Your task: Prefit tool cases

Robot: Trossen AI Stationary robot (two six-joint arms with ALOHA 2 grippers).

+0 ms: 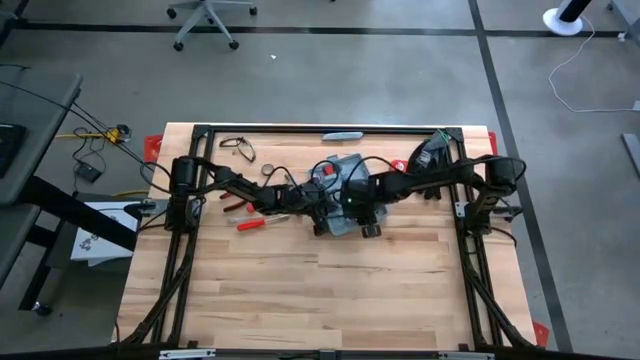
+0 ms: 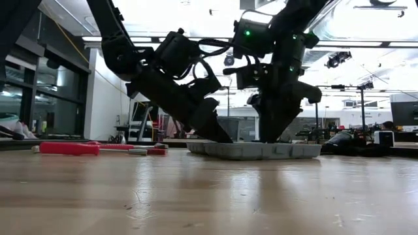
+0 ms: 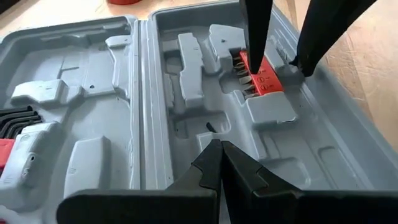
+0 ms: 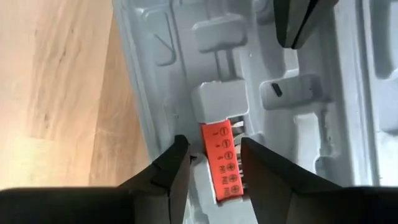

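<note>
Tool case (image 3: 155,124) open, red bit holder (image 4: 222,163) symbol-marked

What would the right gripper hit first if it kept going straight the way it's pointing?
Most likely the red bit holder, which sits between the open right gripper fingers, seated in the open tool case. How much gap remains is unclear.

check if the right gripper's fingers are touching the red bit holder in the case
Cannot tell. In the right wrist view the right gripper straddles the red bit holder with fingers open and close beside it, but no plain gap or contact shows.
</note>
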